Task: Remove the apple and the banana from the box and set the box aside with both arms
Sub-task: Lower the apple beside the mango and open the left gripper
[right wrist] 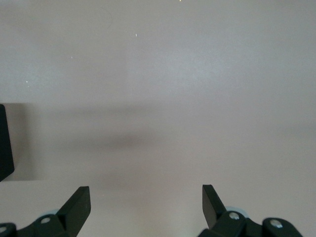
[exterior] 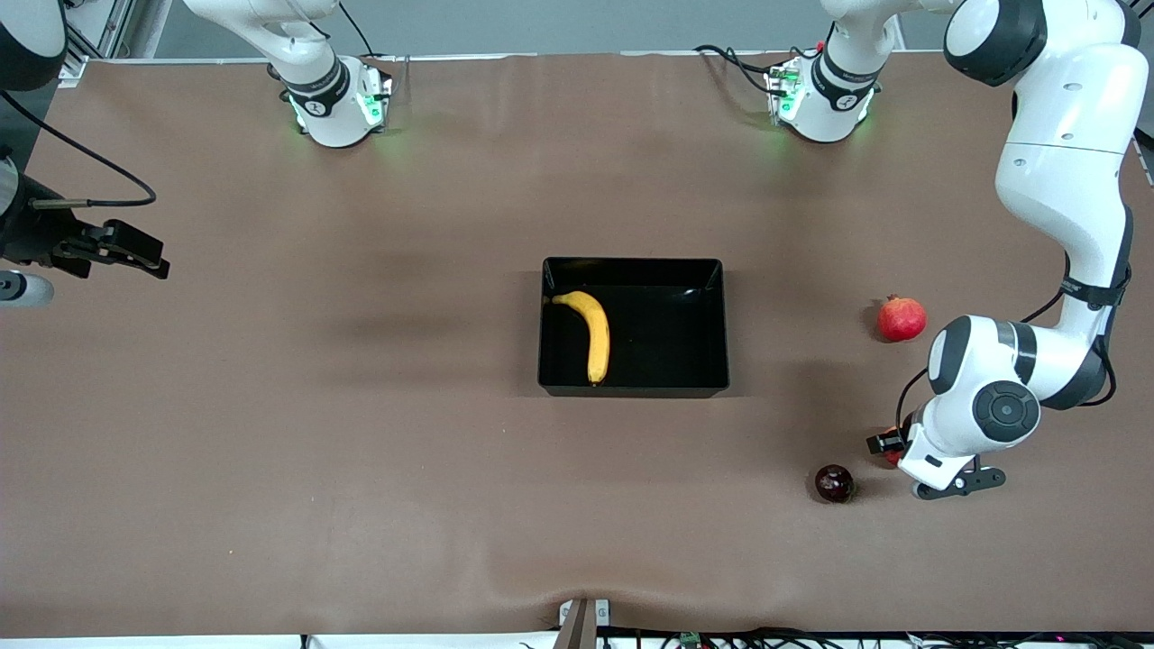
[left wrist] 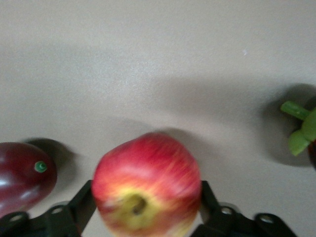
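The black box [exterior: 633, 388] sits mid-table with the yellow banana [exterior: 590, 332] lying inside it, along the wall toward the right arm's end. My left gripper [exterior: 892, 448] is low at the left arm's end of the table. In the left wrist view its fingers [left wrist: 85, 200] stand on both sides of the red-and-yellow apple [left wrist: 147, 182], but my left gripper [left wrist: 147, 200] is not shut on it. Only a red sliver of the apple [exterior: 892, 458] shows in the front view. My right gripper [exterior: 144, 252] waits open and empty [right wrist: 146, 197] over bare table at the right arm's end.
A red pomegranate [exterior: 902, 318] lies farther from the front camera than the left gripper, a dark purple round fruit [exterior: 834, 483] nearer. The left wrist view shows a dark red glossy fruit [left wrist: 22, 180] and a green stalk [left wrist: 300, 129] flanking the apple. The box corner [right wrist: 5, 143] shows in the right wrist view.
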